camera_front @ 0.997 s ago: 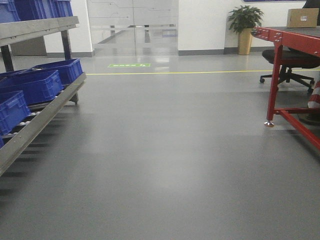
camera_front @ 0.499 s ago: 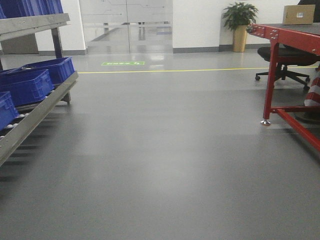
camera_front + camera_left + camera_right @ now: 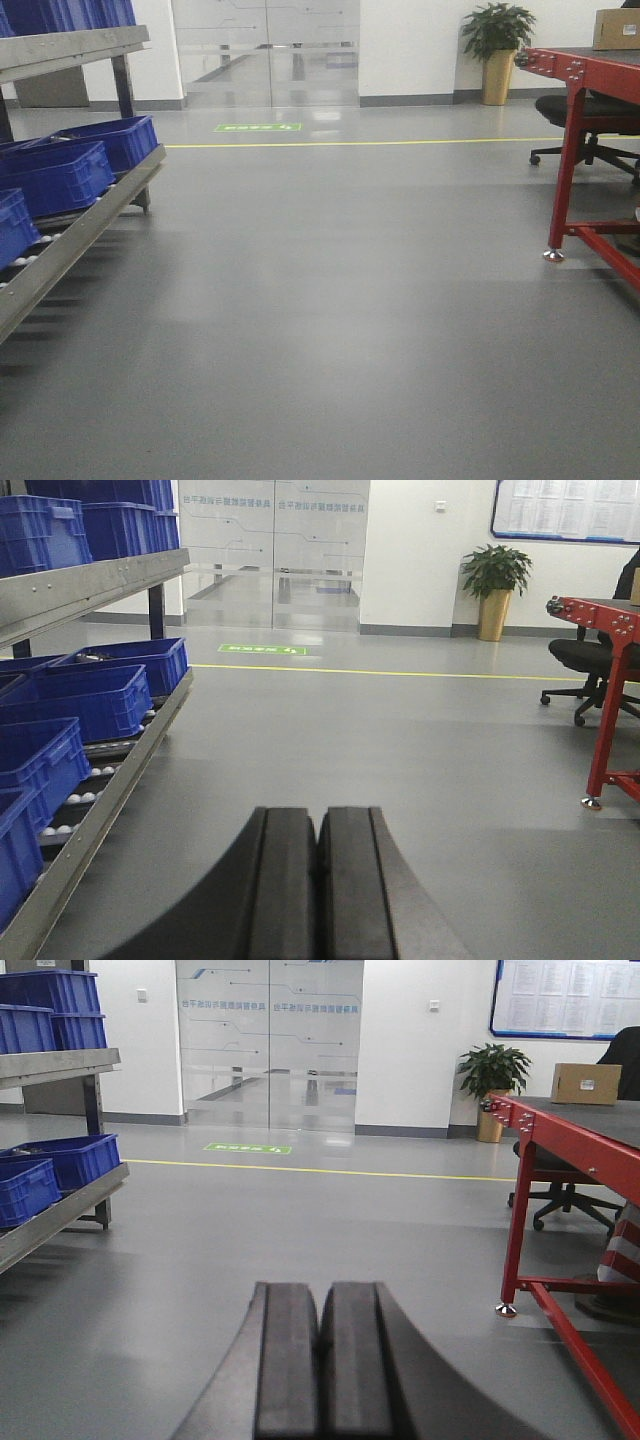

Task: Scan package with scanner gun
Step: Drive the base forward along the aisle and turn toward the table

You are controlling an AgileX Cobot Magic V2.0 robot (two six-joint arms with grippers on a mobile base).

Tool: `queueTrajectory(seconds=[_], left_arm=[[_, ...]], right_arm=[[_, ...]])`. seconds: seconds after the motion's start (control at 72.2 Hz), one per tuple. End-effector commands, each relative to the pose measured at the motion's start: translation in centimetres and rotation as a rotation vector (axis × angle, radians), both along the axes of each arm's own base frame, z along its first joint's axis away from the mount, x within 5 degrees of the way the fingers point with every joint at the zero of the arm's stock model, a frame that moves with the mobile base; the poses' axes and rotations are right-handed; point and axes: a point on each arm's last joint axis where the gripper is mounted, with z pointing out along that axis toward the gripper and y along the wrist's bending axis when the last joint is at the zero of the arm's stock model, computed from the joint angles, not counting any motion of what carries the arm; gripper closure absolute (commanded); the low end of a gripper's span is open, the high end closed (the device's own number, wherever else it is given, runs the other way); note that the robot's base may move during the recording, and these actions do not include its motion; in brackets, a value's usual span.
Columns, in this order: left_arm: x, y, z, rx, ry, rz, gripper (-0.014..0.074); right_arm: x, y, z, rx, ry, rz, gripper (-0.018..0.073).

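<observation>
Package [image 3: 585, 1083], a small plain brown cardboard box with a white label on its facing side, sat on top of the long red-framed metal table [image 3: 560, 1138], at its far end. That put it on your right and well apart from both arms. In the front view only part of that box showed, at the upper right edge.

Your left gripper [image 3: 318, 820] had its two black padded fingers [image 3: 285, 880] pressed flat together with nothing between them, pointing out over the smooth grey floor [image 3: 400, 750]. Your right gripper [image 3: 320, 1300] was the same, its pads closed against each other and holding nothing.

On your left stood a sloped grey metal roller rack [image 3: 110, 800] carrying bright blue plastic crates [image 3: 70, 695]. Beyond the table you had a black wheeled office chair [image 3: 560, 1195] and a leafy green plant in a tall golden pot [image 3: 492, 1075] against the white wall. A thin yellow floor line [image 3: 320, 1171] ran across in front of the frosted glass doors [image 3: 270, 1040].
</observation>
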Motion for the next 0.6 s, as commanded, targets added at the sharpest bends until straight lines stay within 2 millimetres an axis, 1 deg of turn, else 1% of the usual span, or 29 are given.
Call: queueTrajectory(seconds=[0.0,0.582], left_arm=[[-0.05,-0.02,0.24,-0.001,-0.021,-0.004,0.0708],[-0.05,-0.02,0.24,-0.001,-0.021,-0.004,0.0708]], right_arm=[[-0.05,-0.01,0.23,-0.004,-0.027,-0.002,0.0728],[-0.05,-0.01,0.23,-0.004,-0.027,-0.002,0.0728]])
